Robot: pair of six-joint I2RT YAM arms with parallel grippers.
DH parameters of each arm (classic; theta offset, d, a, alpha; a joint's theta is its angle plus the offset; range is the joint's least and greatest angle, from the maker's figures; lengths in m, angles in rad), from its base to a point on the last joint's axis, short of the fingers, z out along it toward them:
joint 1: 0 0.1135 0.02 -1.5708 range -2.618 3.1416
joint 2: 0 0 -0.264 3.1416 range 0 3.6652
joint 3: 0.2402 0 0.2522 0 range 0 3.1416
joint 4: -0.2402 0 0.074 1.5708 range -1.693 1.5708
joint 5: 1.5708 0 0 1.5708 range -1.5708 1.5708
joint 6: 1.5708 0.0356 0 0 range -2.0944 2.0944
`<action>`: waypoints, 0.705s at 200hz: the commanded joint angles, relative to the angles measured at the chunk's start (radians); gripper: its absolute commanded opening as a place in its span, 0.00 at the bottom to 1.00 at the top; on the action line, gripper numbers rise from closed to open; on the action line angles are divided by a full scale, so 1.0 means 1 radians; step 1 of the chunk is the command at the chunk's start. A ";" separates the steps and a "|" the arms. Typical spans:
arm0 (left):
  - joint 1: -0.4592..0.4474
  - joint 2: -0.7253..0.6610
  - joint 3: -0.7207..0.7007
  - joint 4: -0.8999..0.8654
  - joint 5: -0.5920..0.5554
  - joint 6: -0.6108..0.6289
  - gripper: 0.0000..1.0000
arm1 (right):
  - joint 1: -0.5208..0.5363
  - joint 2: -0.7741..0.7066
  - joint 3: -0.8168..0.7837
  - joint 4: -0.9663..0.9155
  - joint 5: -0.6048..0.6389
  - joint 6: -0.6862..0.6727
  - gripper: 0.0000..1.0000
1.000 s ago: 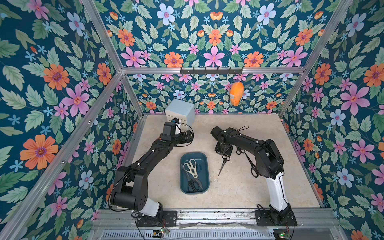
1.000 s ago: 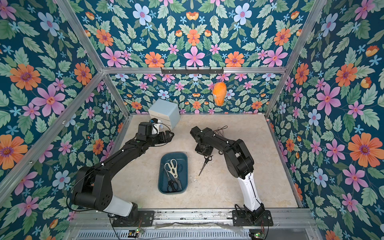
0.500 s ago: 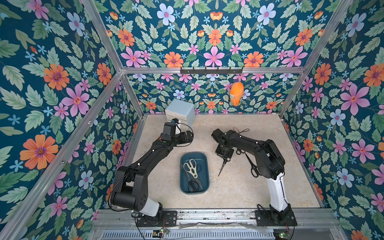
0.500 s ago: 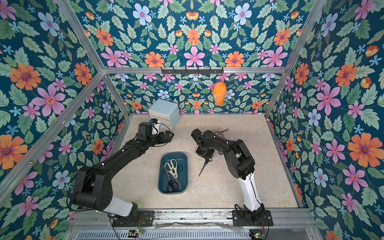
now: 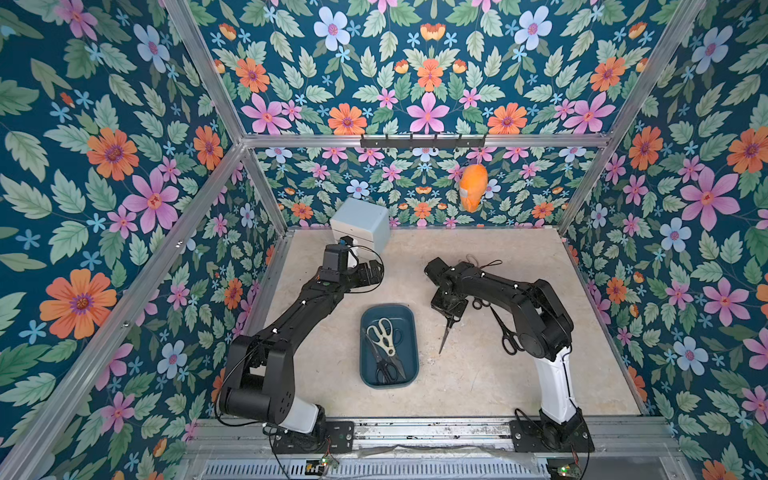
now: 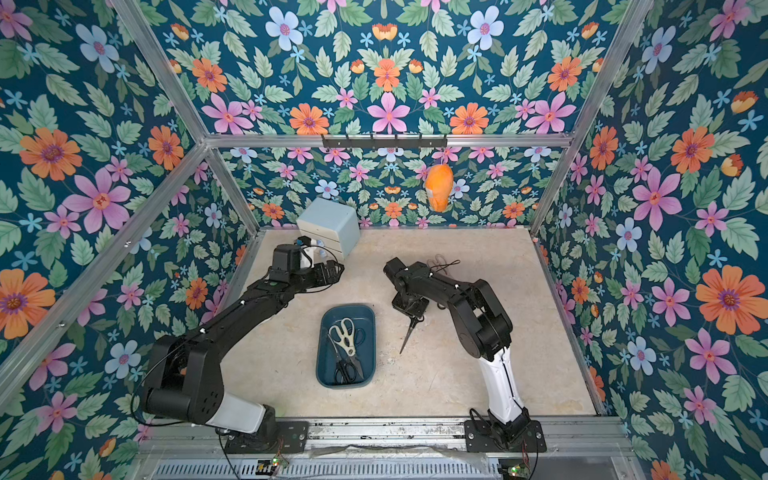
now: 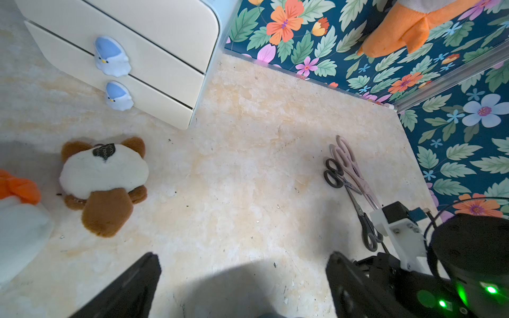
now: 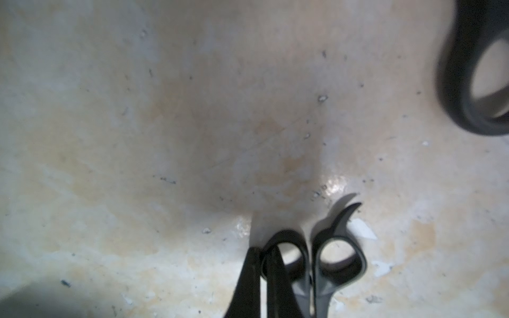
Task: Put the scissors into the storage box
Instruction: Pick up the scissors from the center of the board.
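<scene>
We've got the beige stone-look table [image 5: 478, 386] with the dark teal storage box [image 5: 414, 349] sitting front-centre, so we'll place everything off that box.

- Back-left of the box, against the rear wall, stands the light-blue drawer cabinet [image 5: 361, 220].
- Well behind the box and up to its right, an orange plush [image 5: 471, 189] hangs from the wall rail.
- In the left wrist view a brown-and-white plush bear [image 7: 102, 181] lies on the table, back-left of the box.
- The left gripper [image 7: 242, 275] hovers behind the box on its left side. Its jaws are wide apart with nothing between them.
- The right gripper [image 5: 451, 316] sits just right of the box's far end. Its fingers [image 8: 248, 283] are pinched together on one handle ring of the small black scissors [image 8: 338, 258].
- In both top views that pair angles down from the gripper, blades pointing toward the front, outside the box. We honestly can't tell whether the tip touches the table.
- Further right of the box, long black scissors [image 5: 500, 328] lie on the table, partly under the right arm.
- Inside the box lie the cream-handled scissors [image 5: 387, 347], and partly under them a black-handled pair [image 5: 381, 360].
- Back-right of the box, pale pink scissors [image 7: 352, 165] lie touching another black pair [image 7: 347, 186].
</scene>
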 commanded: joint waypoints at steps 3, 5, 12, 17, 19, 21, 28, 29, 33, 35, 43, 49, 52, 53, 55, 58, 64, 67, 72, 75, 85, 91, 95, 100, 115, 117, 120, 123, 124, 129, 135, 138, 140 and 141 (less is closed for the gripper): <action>0.011 -0.011 -0.004 0.024 -0.011 -0.004 0.99 | 0.001 -0.010 -0.028 0.011 0.008 0.005 0.00; 0.013 -0.011 -0.004 0.024 -0.012 -0.004 0.99 | 0.001 -0.016 -0.025 0.007 0.010 0.003 0.00; 0.016 -0.010 -0.005 0.026 -0.008 -0.006 0.99 | 0.001 -0.039 -0.016 -0.014 0.015 -0.008 0.00; 0.019 -0.010 -0.004 0.025 -0.007 -0.008 0.99 | 0.001 -0.054 -0.008 -0.029 0.016 -0.013 0.00; 0.019 -0.010 -0.004 0.026 -0.006 -0.009 0.99 | 0.001 -0.062 -0.005 -0.035 0.016 -0.016 0.00; 0.021 -0.009 -0.004 0.026 -0.006 -0.010 0.99 | 0.003 -0.067 -0.003 -0.039 0.016 -0.018 0.00; 0.024 -0.008 -0.005 0.028 -0.003 -0.014 0.99 | 0.005 -0.093 0.009 -0.060 0.016 -0.027 0.00; 0.024 -0.008 -0.005 0.028 -0.002 -0.014 0.99 | 0.006 -0.096 0.011 -0.063 0.016 -0.029 0.00; 0.026 -0.008 -0.005 0.029 0.000 -0.016 0.99 | 0.009 -0.109 0.018 -0.077 0.018 -0.032 0.00; 0.027 -0.007 -0.005 0.030 0.001 -0.017 0.99 | 0.010 -0.117 0.022 -0.085 0.019 -0.034 0.00; 0.030 -0.008 -0.005 0.031 0.004 -0.018 0.99 | 0.018 -0.142 0.041 -0.108 0.027 -0.046 0.00; 0.032 -0.008 -0.005 0.032 0.006 -0.021 0.99 | 0.022 -0.158 0.057 -0.129 0.031 -0.052 0.00; 0.033 -0.008 -0.005 0.032 0.005 -0.023 0.99 | 0.025 -0.165 0.066 -0.140 0.031 -0.057 0.00; 0.035 -0.008 -0.006 0.032 0.005 -0.023 0.99 | 0.026 -0.168 0.068 -0.142 0.031 -0.058 0.00; 0.035 -0.007 -0.006 0.032 0.006 -0.023 0.99 | 0.027 -0.172 0.073 -0.146 0.030 -0.060 0.00; 0.037 -0.007 -0.007 0.032 0.007 -0.024 0.99 | 0.030 -0.177 0.082 -0.154 0.028 -0.064 0.00; 0.038 -0.007 -0.007 0.032 0.007 -0.026 0.99 | 0.036 -0.183 0.101 -0.170 0.025 -0.069 0.00; 0.038 -0.008 -0.007 0.032 0.007 -0.026 0.99 | 0.039 -0.187 0.111 -0.177 0.025 -0.070 0.00; 0.039 -0.006 -0.007 0.032 0.006 -0.026 0.99 | 0.045 -0.189 0.122 -0.183 0.025 -0.073 0.00; 0.040 -0.007 -0.008 0.033 0.006 -0.026 0.99 | 0.050 -0.191 0.134 -0.187 0.025 -0.074 0.00; 0.043 -0.007 -0.008 0.032 0.006 -0.025 0.99 | 0.068 -0.189 0.166 -0.192 0.017 -0.077 0.00; 0.044 -0.006 -0.007 0.032 0.004 -0.024 0.99 | 0.083 -0.185 0.187 -0.187 0.008 -0.078 0.00; 0.047 -0.006 -0.007 0.032 0.002 -0.023 0.99 | 0.093 -0.179 0.205 -0.184 0.003 -0.078 0.00; 0.050 -0.007 -0.009 0.032 0.000 -0.023 0.99 | 0.107 -0.169 0.229 -0.186 -0.002 -0.078 0.00; 0.067 -0.003 -0.007 0.032 -0.001 -0.024 0.99 | 0.147 -0.129 0.316 -0.211 -0.011 -0.078 0.00; 0.069 -0.002 -0.007 0.032 -0.001 -0.025 0.99 | 0.152 -0.123 0.329 -0.215 -0.011 -0.079 0.00; 0.073 -0.003 -0.008 0.032 0.000 -0.026 0.99 | 0.160 -0.114 0.347 -0.220 -0.010 -0.083 0.00; 0.076 -0.003 -0.008 0.032 0.001 -0.027 0.99 | 0.166 -0.108 0.365 -0.224 -0.007 -0.087 0.00; 0.077 -0.003 -0.008 0.032 0.000 -0.027 0.99 | 0.169 -0.105 0.370 -0.225 -0.006 -0.088 0.00; 0.081 -0.005 -0.008 0.032 0.000 -0.029 0.99 | 0.181 -0.094 0.399 -0.240 0.005 -0.093 0.00; 0.086 -0.005 -0.009 0.034 0.000 -0.030 0.99 | 0.190 -0.078 0.434 -0.258 0.011 -0.102 0.00; 0.088 -0.006 -0.010 0.035 0.001 -0.031 0.99 | 0.193 -0.071 0.451 -0.269 0.011 -0.105 0.00; 0.090 -0.007 -0.010 0.035 0.001 -0.031 0.99 | 0.195 -0.068 0.460 -0.276 0.011 -0.108 0.00; 0.091 -0.008 -0.010 0.036 0.002 -0.031 0.99 | 0.195 -0.065 0.465 -0.280 0.012 -0.110 0.00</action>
